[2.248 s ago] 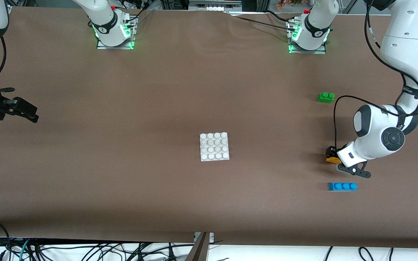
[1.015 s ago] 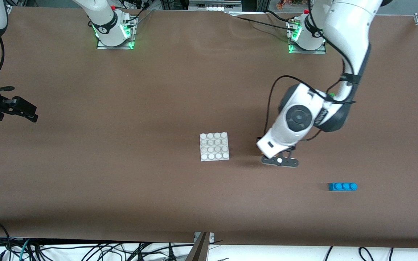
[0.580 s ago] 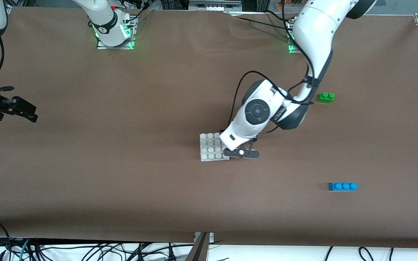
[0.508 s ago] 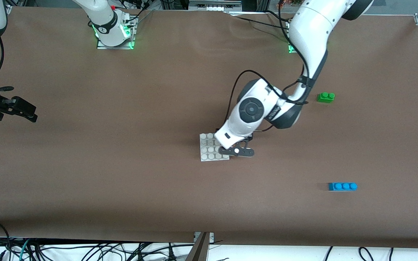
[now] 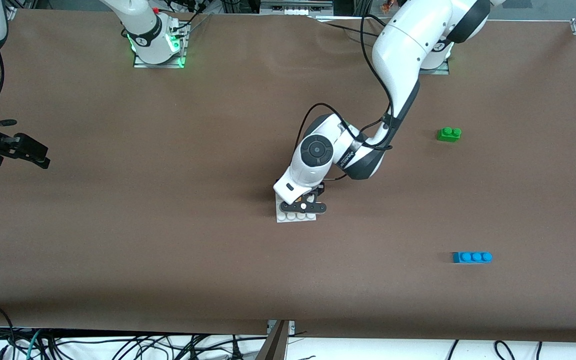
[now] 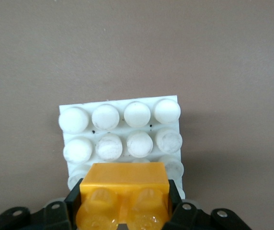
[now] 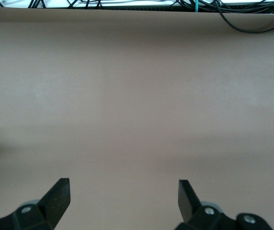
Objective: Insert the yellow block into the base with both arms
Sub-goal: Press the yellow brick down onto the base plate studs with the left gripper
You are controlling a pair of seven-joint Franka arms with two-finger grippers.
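The white studded base (image 5: 295,217) lies at the table's middle, mostly covered by the left arm's hand in the front view. In the left wrist view the base (image 6: 122,129) shows its studs. My left gripper (image 6: 124,196) is shut on the yellow block (image 6: 124,191), held over the base's edge; in the front view the gripper (image 5: 302,200) hides the block. My right gripper (image 7: 123,191) is open and empty above bare table; in the front view it (image 5: 15,148) waits at the right arm's end of the table.
A green two-stud brick (image 5: 449,133) and a blue three-stud brick (image 5: 472,257) lie toward the left arm's end of the table, the blue one nearer the front camera. Cables hang past the table's front edge.
My left arm has carried the yellow block from the left arm's end of the table to over the base. The right arm has barely moved.
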